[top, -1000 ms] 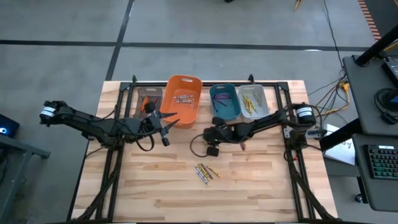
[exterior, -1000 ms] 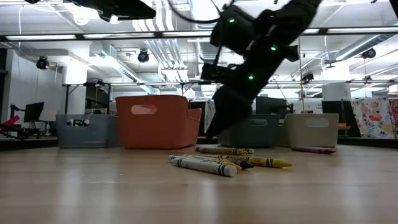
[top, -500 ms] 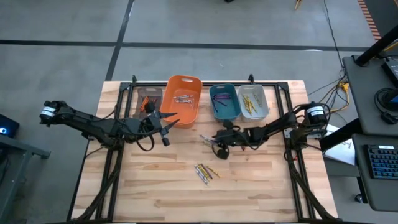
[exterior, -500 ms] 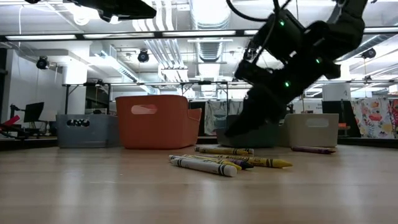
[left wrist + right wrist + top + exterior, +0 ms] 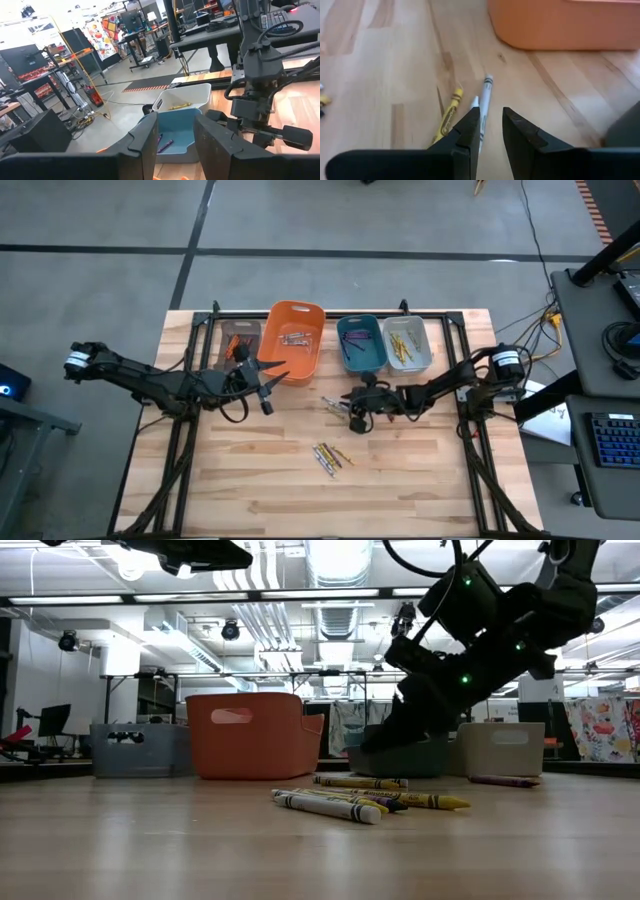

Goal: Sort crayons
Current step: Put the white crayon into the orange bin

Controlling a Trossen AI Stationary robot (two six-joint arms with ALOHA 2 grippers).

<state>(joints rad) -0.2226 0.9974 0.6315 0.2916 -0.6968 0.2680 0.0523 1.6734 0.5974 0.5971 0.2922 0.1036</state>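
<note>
Wooden-plank table [image 5: 260, 470]: loose crayons [image 5: 329, 456] lying before the orange bin [image 5: 296, 340]. Right tool [image 5: 352, 412] slightly parted, empty; left tool [image 5: 268, 383] parted, empty. Grey floor [image 5: 100, 280] around.

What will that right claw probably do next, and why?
Probably ease down and close on the thin white wax crayon. The right gripper hovers just above it on the wooden table, jaws a little apart and lined up along it, beside a yellow crayon.

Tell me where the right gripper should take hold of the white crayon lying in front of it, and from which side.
Grip the white crayon at mid-length, coming straight down from above. It lies flat on the table, so only its underside is blocked. The right gripper is lined up along it; a yellow crayon lies close alongside, so probably keep the fingers narrow.
</note>
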